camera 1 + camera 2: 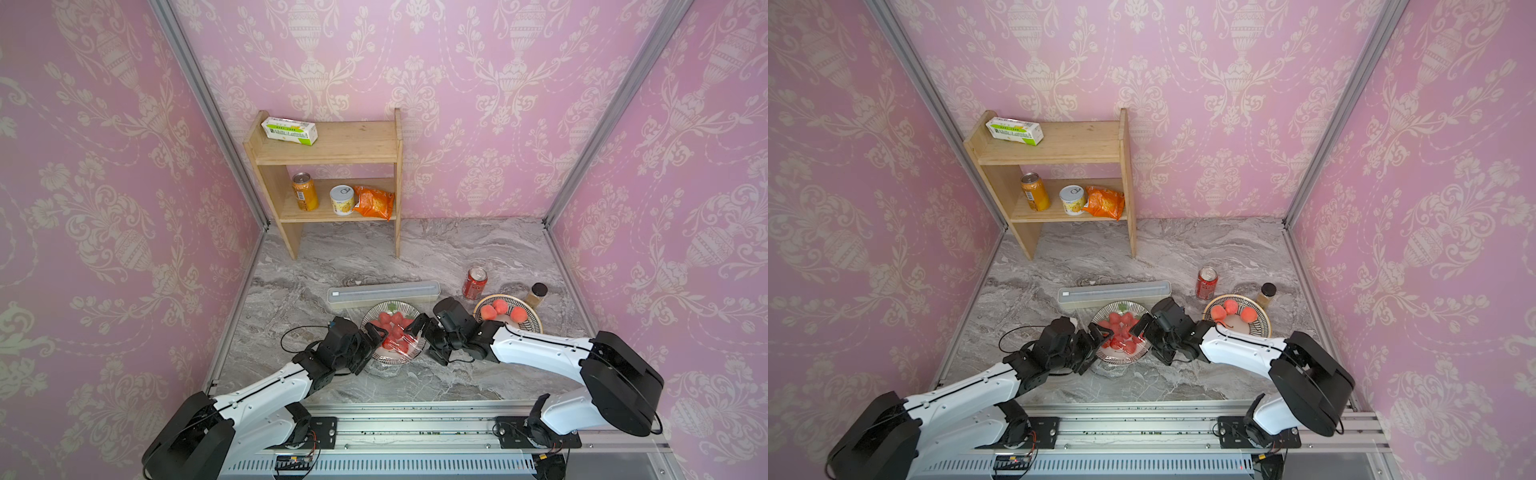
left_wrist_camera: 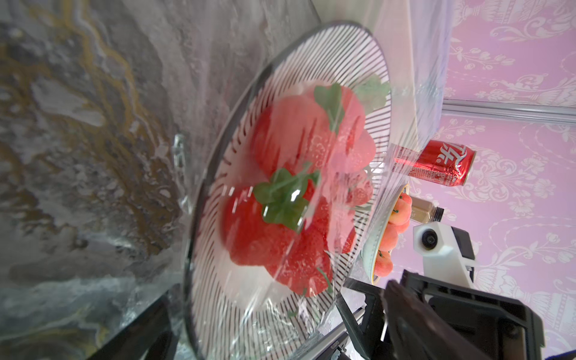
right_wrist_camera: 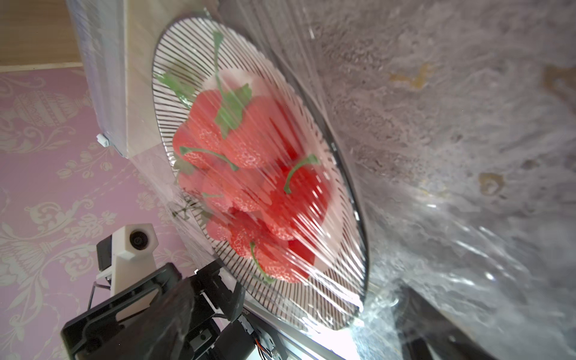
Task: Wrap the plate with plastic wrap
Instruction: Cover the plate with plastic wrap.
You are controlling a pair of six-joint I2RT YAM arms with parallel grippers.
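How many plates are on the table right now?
2. The striped plate of strawberries lies in front of the dispenser box; the peach plate sits beside the spice jar. None seems hidden.

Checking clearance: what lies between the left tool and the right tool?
The striped plate of strawberries, covered with plastic wrap, sits between the left tool and right tool, in both top views.

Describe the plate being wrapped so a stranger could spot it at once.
On the marble tabletop lies a long cream dispenser box. Just on its near side sits the plate: striped rim, strawberries under clear plastic wrap; the neighbouring plate holds peaches instead.
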